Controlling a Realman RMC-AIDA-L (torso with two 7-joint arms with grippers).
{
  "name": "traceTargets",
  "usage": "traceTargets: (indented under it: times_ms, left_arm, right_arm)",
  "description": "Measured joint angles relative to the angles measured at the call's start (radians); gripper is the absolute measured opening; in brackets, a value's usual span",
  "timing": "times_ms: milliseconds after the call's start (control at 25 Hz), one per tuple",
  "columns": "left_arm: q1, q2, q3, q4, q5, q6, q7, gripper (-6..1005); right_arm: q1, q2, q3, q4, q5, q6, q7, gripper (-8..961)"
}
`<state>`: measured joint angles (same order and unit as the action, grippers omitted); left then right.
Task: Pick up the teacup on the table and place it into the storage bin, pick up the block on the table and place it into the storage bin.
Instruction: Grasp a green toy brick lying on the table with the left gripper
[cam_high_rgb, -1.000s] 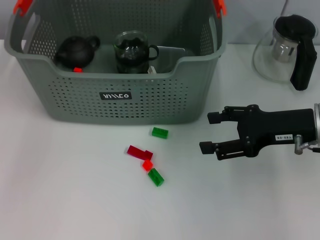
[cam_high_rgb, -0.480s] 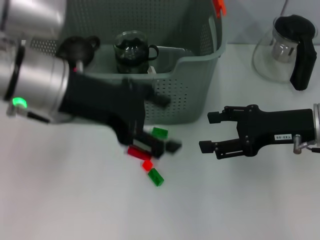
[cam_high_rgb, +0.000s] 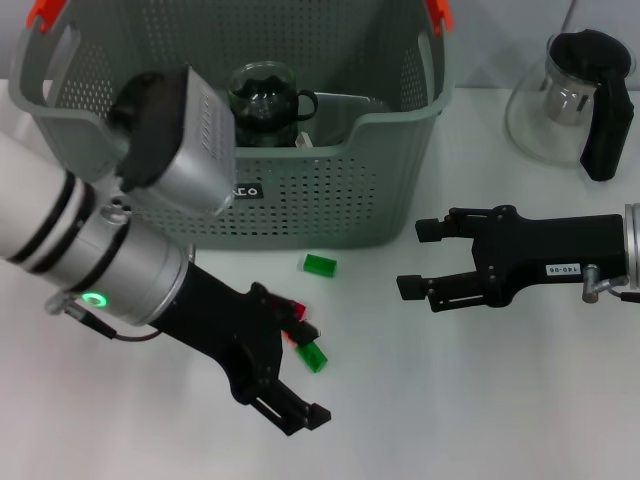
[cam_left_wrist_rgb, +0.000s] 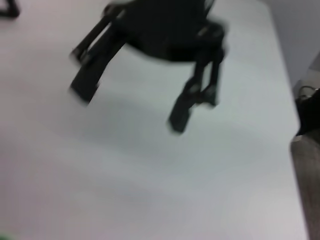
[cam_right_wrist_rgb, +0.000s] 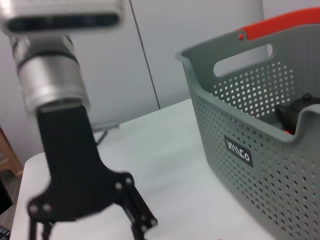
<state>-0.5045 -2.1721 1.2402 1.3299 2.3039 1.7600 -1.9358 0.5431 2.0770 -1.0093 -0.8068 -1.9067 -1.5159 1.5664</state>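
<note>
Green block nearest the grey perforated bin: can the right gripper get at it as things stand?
Probably yes. The small green block lies on bare table, with open space between it and the open right gripper; the left gripper hangs nearer the camera.

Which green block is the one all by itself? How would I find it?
Start at the big grey storage bin and look just in front of its front wall, on the white table. There lies a green block alone. The other green block sits nearer the left gripper.

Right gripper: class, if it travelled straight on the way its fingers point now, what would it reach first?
The right gripper, open, points across the table toward the robot's left; first in line looks like the green block, though height is unclear.
</note>
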Motion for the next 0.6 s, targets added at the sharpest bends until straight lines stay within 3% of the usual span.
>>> traceTargets:
  times_ms: [160, 600]
  left_arm:
    - [-0.017, 0.004, 0.001, -0.1, 0.067, -0.082, -0.007, 951]
    - [-0.028, 0.0, 0.05, -0.164, 0.126, -0.201, -0.066, 950]
  right_arm:
    - [0.0, 0.001, 0.0, 0.0, 0.0, 0.003, 0.001, 914]
    - [0.007, 0.005, 0.0, 0.0, 0.002, 0.014, 0.001, 913]
